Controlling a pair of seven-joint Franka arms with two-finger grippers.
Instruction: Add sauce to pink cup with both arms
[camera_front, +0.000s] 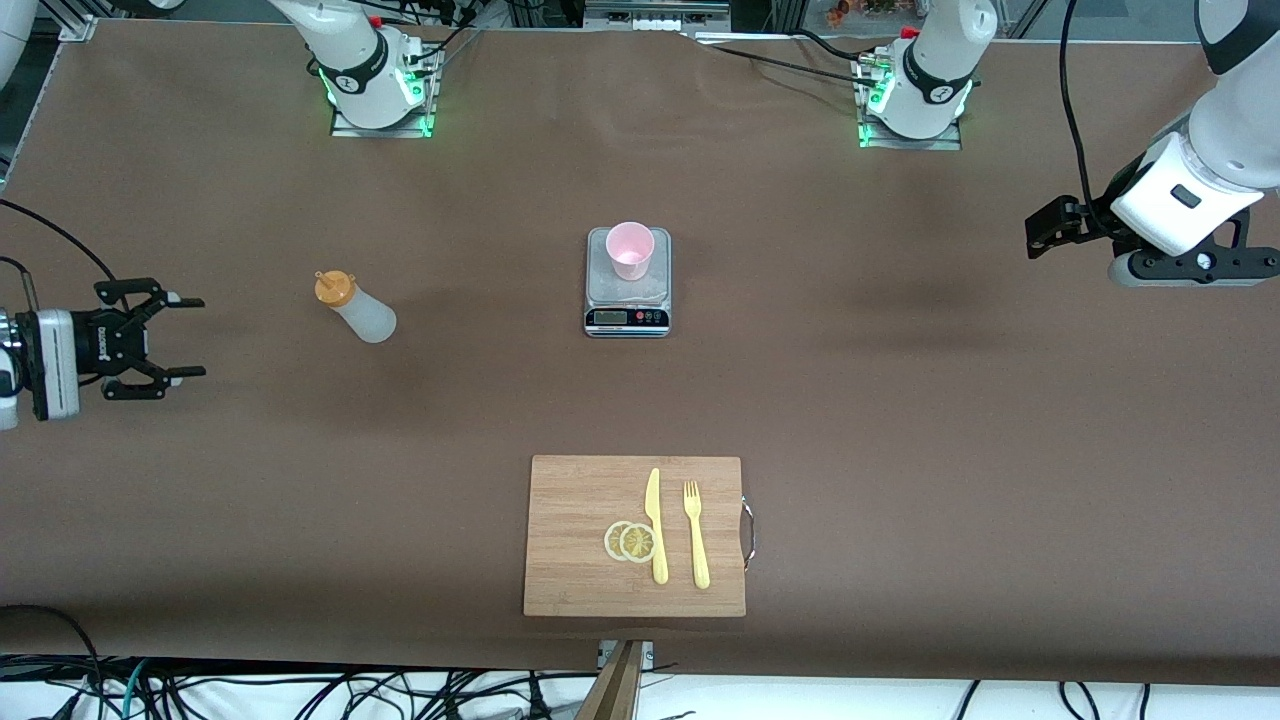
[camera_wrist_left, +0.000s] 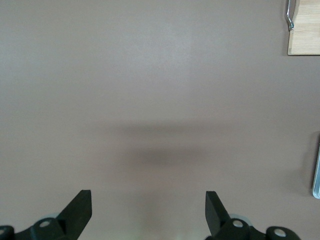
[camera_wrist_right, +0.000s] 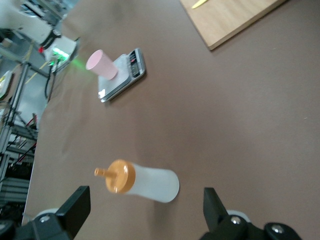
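Black and spread wide, the right gripper (camera_front: 185, 337) hangs empty over the right arm's end of the table (camera_front: 900, 400); the left gripper (camera_wrist_left: 148, 212) hangs over the left arm's end, jaws just as wide, nothing between them; the sauce (camera_front: 358, 309) stands upright on the brown surface between the right gripper and the scale (camera_front: 628, 300); the pink cup (camera_front: 630, 250) sits on that scale at mid-table; nearer the front camera lies a wooden cutting board (camera_front: 570, 530) with a yellow knife (camera_front: 655, 525), a fork (camera_front: 696, 535) and two lemon slices (camera_front: 630, 541).
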